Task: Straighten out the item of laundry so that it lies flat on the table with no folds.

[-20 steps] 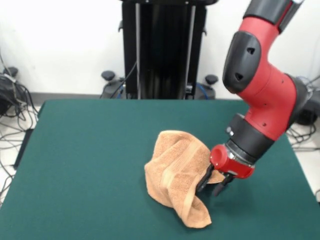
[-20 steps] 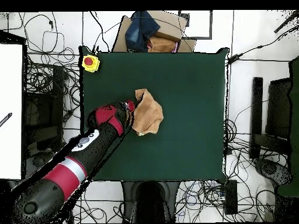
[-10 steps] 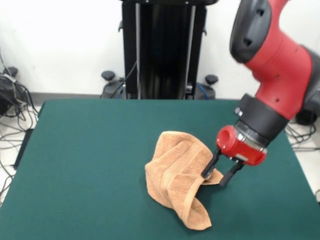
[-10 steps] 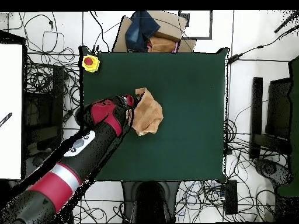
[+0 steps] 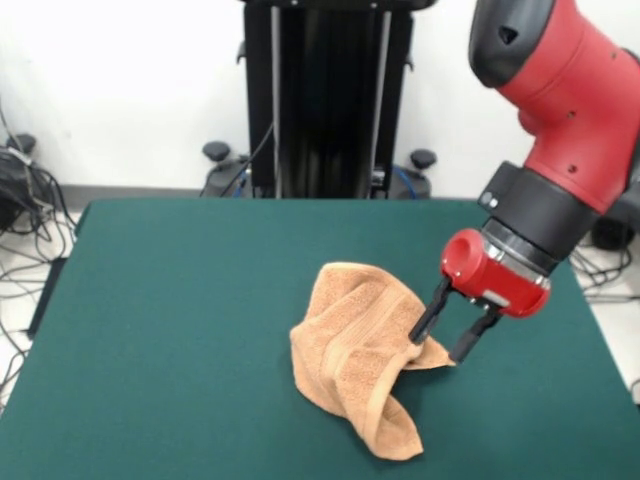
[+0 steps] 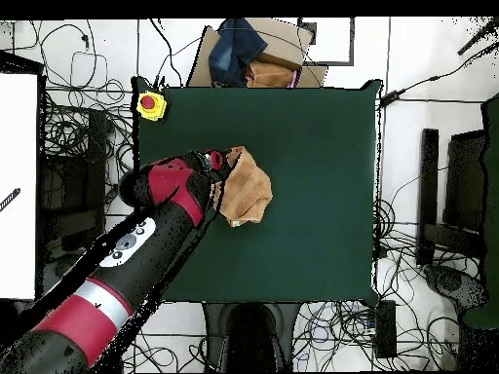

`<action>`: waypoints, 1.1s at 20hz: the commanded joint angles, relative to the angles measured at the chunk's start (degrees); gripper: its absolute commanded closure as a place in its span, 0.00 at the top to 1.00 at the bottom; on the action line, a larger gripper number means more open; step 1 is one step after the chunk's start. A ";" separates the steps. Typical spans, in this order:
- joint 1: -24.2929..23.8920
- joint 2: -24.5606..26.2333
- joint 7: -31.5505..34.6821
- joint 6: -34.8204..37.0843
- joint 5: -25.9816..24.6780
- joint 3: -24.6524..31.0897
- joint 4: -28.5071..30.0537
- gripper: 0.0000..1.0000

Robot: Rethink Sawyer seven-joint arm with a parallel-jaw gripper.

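The item of laundry (image 5: 355, 350), a peach-orange terry towel, lies crumpled and folded over itself on the green table (image 5: 180, 330), right of centre. A woven band runs across its top fold. My gripper (image 5: 440, 346) hangs at the towel's right side, open, its two dark fingers (image 5: 428, 318) straddling the towel's thin right corner just above the cloth. In the overhead view the towel (image 6: 248, 187) sits on the left part of the table (image 6: 322, 175), and my gripper (image 6: 218, 175) is at its left edge, largely hidden by the red arm.
A yellow box with a red button (image 6: 149, 103) sits at a table corner. A cardboard box with dark cloth (image 6: 249, 56) stands on the floor past the table's edge. Cables lie on the floor all round the table.
My gripper has lifted and shifted to the right in the front view, and its fingers stand wider apart. The towel has stayed in place, still crumpled.
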 commanded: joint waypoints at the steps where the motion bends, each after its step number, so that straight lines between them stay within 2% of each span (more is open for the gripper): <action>1: -0.35 7.28 13.37 3.32 -0.27 3.26 -0.48 1.00; 4: 0.45 9.23 15.00 4.69 0.78 1.55 -1.09 1.00; 6: -0.31 7.16 12.42 4.37 -0.61 5.24 0.73 1.00; 8: 1.07 7.98 13.71 7.25 -0.12 3.66 0.87 1.00; 10: 1.66 9.60 14.96 7.46 0.72 2.78 -0.10 1.00; 15: 0.87 8.38 13.69 7.61 0.76 4.33 -0.90 1.00; 22: -1.06 11.41 15.00 9.23 2.07 0.61 -5.71 1.00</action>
